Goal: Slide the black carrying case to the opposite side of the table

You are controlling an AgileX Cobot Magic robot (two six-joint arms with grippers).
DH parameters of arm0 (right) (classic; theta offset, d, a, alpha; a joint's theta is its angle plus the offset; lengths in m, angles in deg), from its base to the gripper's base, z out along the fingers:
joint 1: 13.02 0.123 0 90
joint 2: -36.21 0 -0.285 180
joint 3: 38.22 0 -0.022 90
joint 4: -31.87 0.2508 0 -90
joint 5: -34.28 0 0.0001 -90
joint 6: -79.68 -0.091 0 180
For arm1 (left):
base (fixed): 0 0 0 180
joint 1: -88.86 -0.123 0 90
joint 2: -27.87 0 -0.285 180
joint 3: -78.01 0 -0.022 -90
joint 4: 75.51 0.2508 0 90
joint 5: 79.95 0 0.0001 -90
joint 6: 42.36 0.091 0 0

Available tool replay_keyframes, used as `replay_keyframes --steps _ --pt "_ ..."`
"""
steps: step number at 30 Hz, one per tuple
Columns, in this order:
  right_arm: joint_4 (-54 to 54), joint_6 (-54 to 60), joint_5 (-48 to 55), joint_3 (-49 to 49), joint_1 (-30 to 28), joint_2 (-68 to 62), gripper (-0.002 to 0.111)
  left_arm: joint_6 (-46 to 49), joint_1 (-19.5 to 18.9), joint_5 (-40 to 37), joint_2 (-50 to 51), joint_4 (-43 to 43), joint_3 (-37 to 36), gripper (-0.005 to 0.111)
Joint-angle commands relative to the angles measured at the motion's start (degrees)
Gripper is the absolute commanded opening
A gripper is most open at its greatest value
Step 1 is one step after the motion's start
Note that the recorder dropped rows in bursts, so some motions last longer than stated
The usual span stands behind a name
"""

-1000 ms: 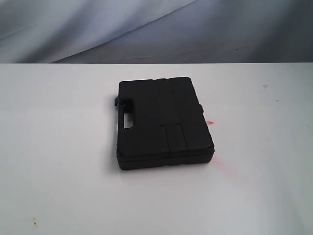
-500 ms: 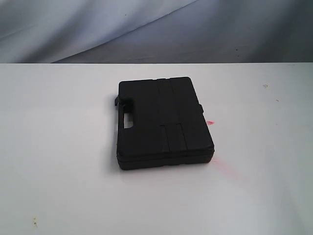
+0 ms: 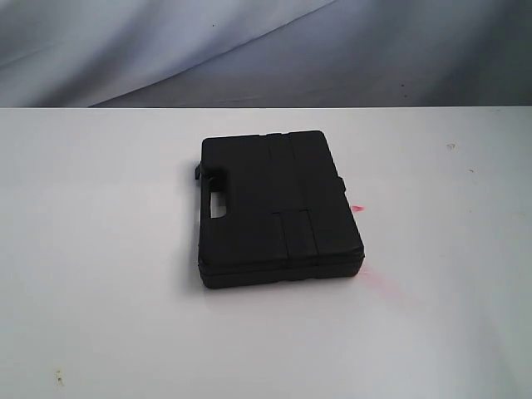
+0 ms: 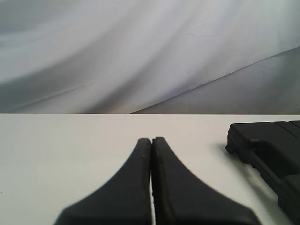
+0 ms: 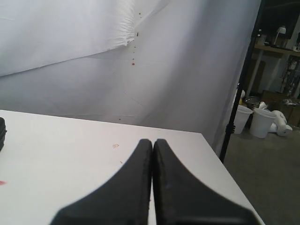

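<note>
Currently the left gripper (image 4: pixel 151 140) is fully closed: its two black fingers (image 4: pixel 136 187) press together along their whole visible length. Nothing is clamped between them, and they touch no object. It hangs over a bare part of the table (image 4: pixel 56 154), with the case (image 4: pixel 272 152) off to one side, clear of the fingertips.

The right gripper (image 5: pixel 152 141) is in the same condition (fingers flat against each other, nothing held). It sits over the white surface near a table corner. Only a thin black sliver of the case shows at the edge of the right wrist view. Neither arm appears in the exterior view.

The case lies flat on the table, lid up, roughly central in the exterior view. Its cut-out handle (image 3: pixel 220 208) runs along the left side in that view. A small tab (image 3: pixel 199 172) projects from the left side near the far corner. Another tab (image 3: pixel 342 184) projects from the right side. A red smear (image 3: pixel 358 208) marks the table just beside the right side of the case. A fainter red streak (image 3: pixel 384 287) lies near its near right corner. A grey-white cloth (image 3: pixel 249 50) hangs behind the table.

Compared with the exterior views from 1.0 s and 0.5 s ago, nothing differs. The case has the same position and the same orientation, and the red marks sit in the same relation to it.
</note>
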Motion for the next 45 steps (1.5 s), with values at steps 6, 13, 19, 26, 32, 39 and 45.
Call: replay_keyframes --steps 6,13,19,26,32,39,45 --pt "0.86 -0.11 1.67 0.21 -0.08 4.87 0.000 -0.55 -0.13 0.10 -0.25 0.03 -0.28 0.000" --pt "0.86 0.10 3.97 0.21 -0.42 6.68 0.000 -0.55 -0.13 0.07 -0.25 0.03 -0.28 0.000" --pt "1.20 -0.30 4.38 0.21 -1.63 6.68 0.000 -0.55 -0.13 0.18 -0.25 0.03 -0.28 0.000" --pt "5.35 -0.32 5.78 0.21 -1.63 6.68 0.000 -0.55 -0.13 0.18 -0.25 0.03 -0.28 0.000" --pt "5.35 3.38 5.43 0.21 -1.63 6.68 0.000 -0.55 -0.13 0.18 -0.25 0.03 -0.28 0.000" --pt "6.27 5.77 5.81 0.21 -1.26 6.68 0.000 -0.55 -0.13 0.18 -0.25 0.03 -0.28 0.000" --pt "5.59 5.66 5.89 0.21 -0.61 6.68 0.000 -0.55 -0.13 0.18 -0.25 0.03 -0.28 0.000"
